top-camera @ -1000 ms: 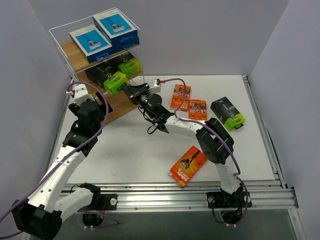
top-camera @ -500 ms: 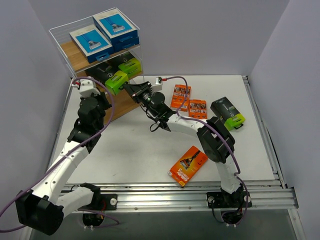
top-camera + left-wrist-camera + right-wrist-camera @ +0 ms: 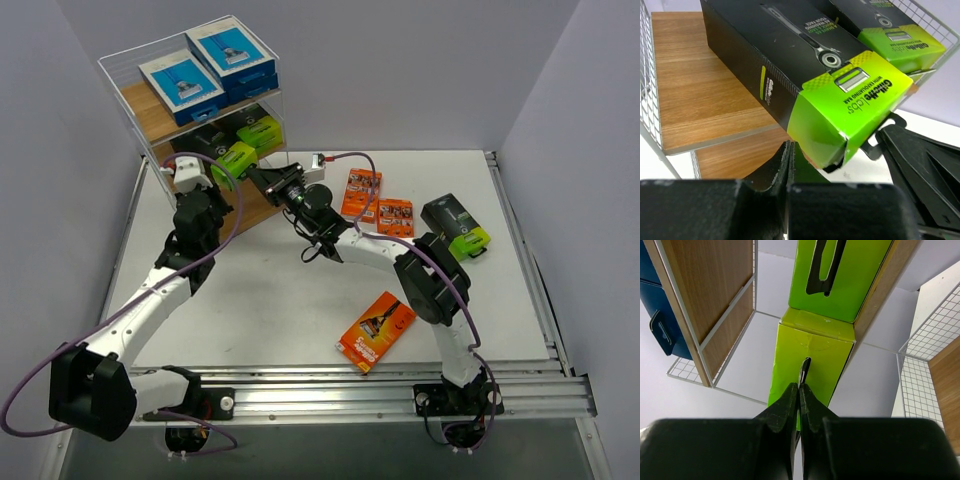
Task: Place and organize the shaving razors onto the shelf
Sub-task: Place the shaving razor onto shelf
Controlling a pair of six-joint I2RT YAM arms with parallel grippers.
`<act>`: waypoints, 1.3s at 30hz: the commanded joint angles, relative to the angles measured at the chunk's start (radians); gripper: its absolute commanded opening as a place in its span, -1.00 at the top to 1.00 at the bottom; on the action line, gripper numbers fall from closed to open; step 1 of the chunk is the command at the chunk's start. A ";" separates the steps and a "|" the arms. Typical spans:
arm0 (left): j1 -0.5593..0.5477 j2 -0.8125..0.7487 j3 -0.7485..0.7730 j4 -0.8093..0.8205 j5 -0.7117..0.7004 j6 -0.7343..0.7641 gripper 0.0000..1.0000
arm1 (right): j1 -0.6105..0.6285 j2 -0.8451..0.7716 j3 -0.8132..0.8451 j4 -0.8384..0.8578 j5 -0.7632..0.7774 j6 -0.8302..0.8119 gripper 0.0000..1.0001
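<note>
The nearer black razor pack [image 3: 790,55] reads "GilletteLabs with exfoliating bar" on its lime-green end; the pack behind [image 3: 900,42] shows "GilletteLabs" too.

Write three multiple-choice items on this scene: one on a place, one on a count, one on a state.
1. On which tier of the shelf do the blue-and-white packs lie?
A. top
B. middle
C. bottom

2. How many orange packs lie on the table?
A. one
B. three
C. five

3. What state is the left end effector in?
A. wide open
B. shut and empty
C. clamped on an orange pack

Answers:
1 A: in the top view all three packs sit on the uppermost tier.
2 B: two small packs lie side by side farther back, and one larger pack lies near the front.
3 B: in its wrist view the fingers meet with nothing between them.
</note>
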 commanded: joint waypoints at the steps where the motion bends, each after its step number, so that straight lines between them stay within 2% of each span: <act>1: 0.011 0.018 -0.005 0.159 -0.022 0.001 0.95 | -0.010 -0.029 -0.002 0.090 -0.028 0.000 1.00; 12: 0.020 0.114 0.033 0.228 -0.056 0.054 0.95 | -0.019 -0.010 0.002 0.104 -0.068 0.003 1.00; 19: 0.022 0.159 0.079 0.207 -0.117 0.085 0.95 | -0.019 0.009 0.009 0.110 -0.099 -0.001 1.00; 39: 0.058 0.180 0.125 0.190 -0.201 0.090 0.95 | 0.001 0.073 0.071 0.109 -0.160 -0.006 1.00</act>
